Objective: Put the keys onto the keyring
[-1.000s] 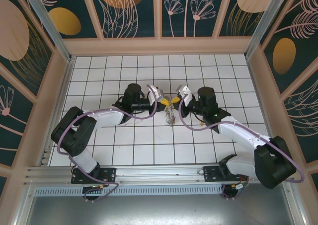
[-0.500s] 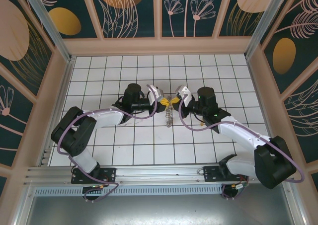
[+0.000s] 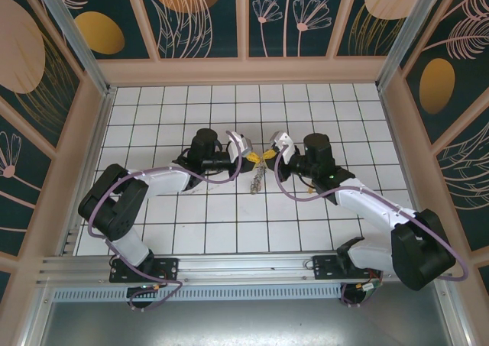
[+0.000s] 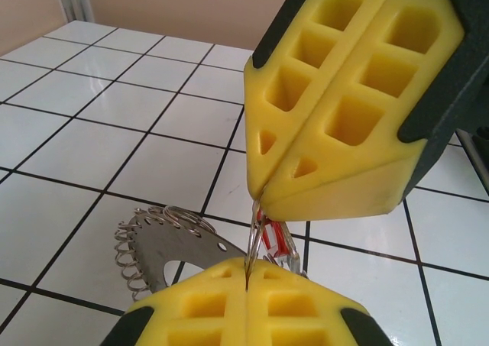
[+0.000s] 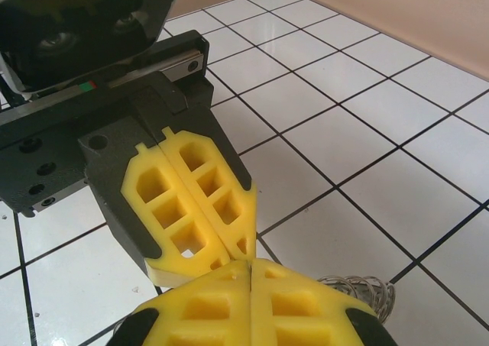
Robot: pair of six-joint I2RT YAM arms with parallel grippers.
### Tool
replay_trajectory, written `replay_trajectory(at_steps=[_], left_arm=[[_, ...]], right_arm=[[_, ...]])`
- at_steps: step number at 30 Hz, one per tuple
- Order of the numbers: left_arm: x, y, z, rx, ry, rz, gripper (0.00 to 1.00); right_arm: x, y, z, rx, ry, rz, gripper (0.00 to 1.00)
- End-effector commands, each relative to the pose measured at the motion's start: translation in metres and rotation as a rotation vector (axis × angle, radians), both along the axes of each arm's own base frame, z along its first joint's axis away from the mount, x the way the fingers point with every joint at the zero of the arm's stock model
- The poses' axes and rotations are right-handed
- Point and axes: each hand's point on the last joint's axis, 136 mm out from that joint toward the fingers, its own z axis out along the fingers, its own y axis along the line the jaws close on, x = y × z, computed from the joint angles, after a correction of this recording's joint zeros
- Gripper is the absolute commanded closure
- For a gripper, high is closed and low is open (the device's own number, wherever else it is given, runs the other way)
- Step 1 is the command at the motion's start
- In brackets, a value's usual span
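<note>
Silvery flat keyring, loop-fringed rim

No legible text, label, brand or number shows anywhere.

**Top view.** We see bright, even light from above on the white tiled floor. Shadows under the arms are soft and faint, and the upright posts lean outward toward the corners.

**Left wrist view.** We note crisp focus on the keyring, a pale sheen on the glossy tiles, and a softer far wall.

**Right wrist view.** We find the black housing dark with little detail, and the farthest tiles slightly soft.
</note>
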Motion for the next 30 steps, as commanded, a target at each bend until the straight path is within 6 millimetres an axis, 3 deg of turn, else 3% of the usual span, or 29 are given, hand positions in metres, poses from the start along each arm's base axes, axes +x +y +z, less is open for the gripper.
replay_trajectory(at_steps=[1, 11, 24, 30], left_arm=[[0.005, 0.0, 0.008, -0.004, -0.033, 0.004, 1.0], [0.005, 0.001, 0.011, -0.021, -0.048, 0.014, 1.0], [0.004, 0.003, 0.009, -0.028, -0.044, 0.025, 1.0], [0.003, 0.002, 0.008, -0.023, -0.038, 0.022, 1.0]], right_arm=[[-0.002, 0.009, 0.024, 0.035, -0.066, 0.041, 1.0], [-0.002, 0.007, 0.022, 0.03, -0.062, 0.031, 1.0], [0.001, -0.006, 0.005, 0.042, -0.015, -0.018, 1.0], [-0.005, -0.004, 0.023, 0.099, -0.061, 0.008, 1.0]])
